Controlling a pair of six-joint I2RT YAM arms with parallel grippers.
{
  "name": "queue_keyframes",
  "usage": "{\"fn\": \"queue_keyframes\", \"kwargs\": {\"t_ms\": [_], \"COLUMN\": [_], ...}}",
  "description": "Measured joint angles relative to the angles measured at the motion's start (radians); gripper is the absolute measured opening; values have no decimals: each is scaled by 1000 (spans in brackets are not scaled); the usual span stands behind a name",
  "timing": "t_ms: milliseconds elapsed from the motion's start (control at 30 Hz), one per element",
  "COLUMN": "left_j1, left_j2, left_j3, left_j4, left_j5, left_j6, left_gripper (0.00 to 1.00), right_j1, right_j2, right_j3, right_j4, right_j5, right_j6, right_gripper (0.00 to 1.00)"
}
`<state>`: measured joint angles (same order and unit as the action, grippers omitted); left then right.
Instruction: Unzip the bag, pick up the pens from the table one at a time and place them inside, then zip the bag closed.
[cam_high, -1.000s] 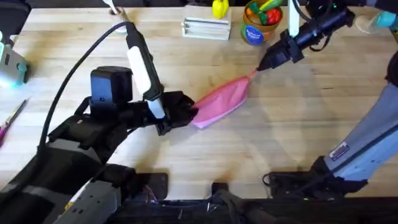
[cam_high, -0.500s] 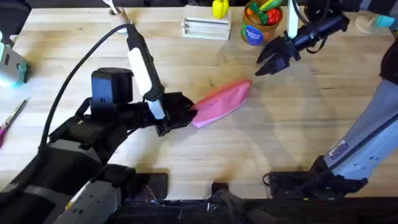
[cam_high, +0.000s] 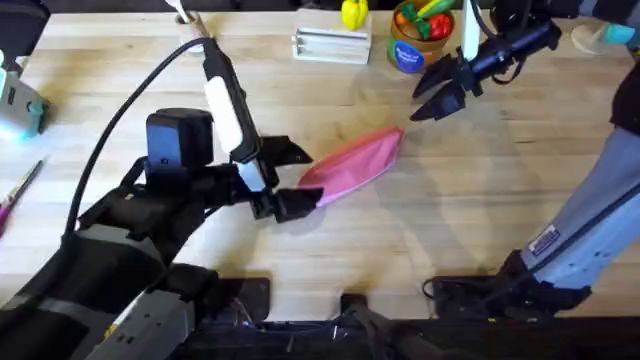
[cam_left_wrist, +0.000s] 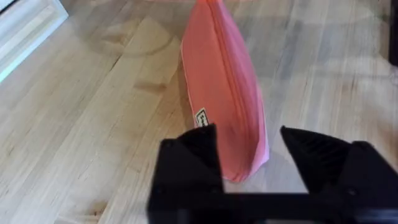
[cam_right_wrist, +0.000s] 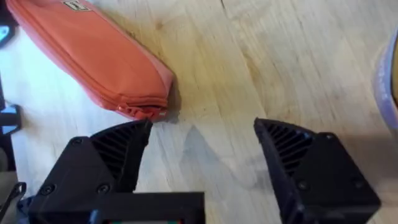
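The pink bag (cam_high: 352, 165) lies slanted on the middle of the light-wood table (cam_high: 450, 230), its zipper shut along its length. My left gripper (cam_high: 298, 178) is open at the bag's lower-left end. In the left wrist view that end of the bag (cam_left_wrist: 221, 81) sits between the spread fingers (cam_left_wrist: 193, 155), ungripped. My right gripper (cam_high: 430, 93) hangs open beyond the bag's upper-right tip, apart from it. The right wrist view shows the bag (cam_right_wrist: 93, 50) ahead of the open right gripper (cam_right_wrist: 202, 146). A slim pen (cam_high: 22, 185) lies at the table's left edge.
A blue-labelled tub of toy fruit (cam_high: 410, 38) and a white box of sticks (cam_high: 331, 45) stand at the back. A teal device (cam_high: 20, 110) sits at the far left. Bare wood stretches to the right of the bag.
My right gripper let go of the bag's upper-right tip, opened and drew back toward the tub. Afterwards my left gripper opened off the bag's lower-left end. The bag settled flat.
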<state>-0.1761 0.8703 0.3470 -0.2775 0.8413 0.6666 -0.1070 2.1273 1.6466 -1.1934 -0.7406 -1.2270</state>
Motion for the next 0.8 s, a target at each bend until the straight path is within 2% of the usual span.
{"fn": "queue_keyframes", "kwargs": {"t_ms": [67, 100, 133, 367, 533, 700, 800], "left_j1": [0, 0, 0, 0, 0, 0, 0], "left_j2": [0, 0, 0, 0, -4, -51, -76], "left_j3": [0, 0, 0, 0, 5, 69, 147], "left_j4": [0, 0, -1, 3, 4, -31, -116], "left_j5": [3, 4, 4, 3, -2, -76, -141], "left_j6": [0, -4, -2, -3, -3, -37, -69], "left_gripper": [840, 952, 982, 992, 993, 992, 991], "right_j1": [0, 0, 0, 0, 0, 0, 0], "right_j2": [0, 0, 0, 0, -2, -57, -133], "right_j3": [0, 0, 0, 1, 40, 117, 157], "right_j4": [0, 0, 0, 27, -34, -93, -107], "right_j5": [0, 0, 0, 0, 1, 18, 29], "right_j6": [0, 0, 0, 0, -3, -38, -45], "right_gripper": [996, 996, 996, 996, 997, 997, 997]}}
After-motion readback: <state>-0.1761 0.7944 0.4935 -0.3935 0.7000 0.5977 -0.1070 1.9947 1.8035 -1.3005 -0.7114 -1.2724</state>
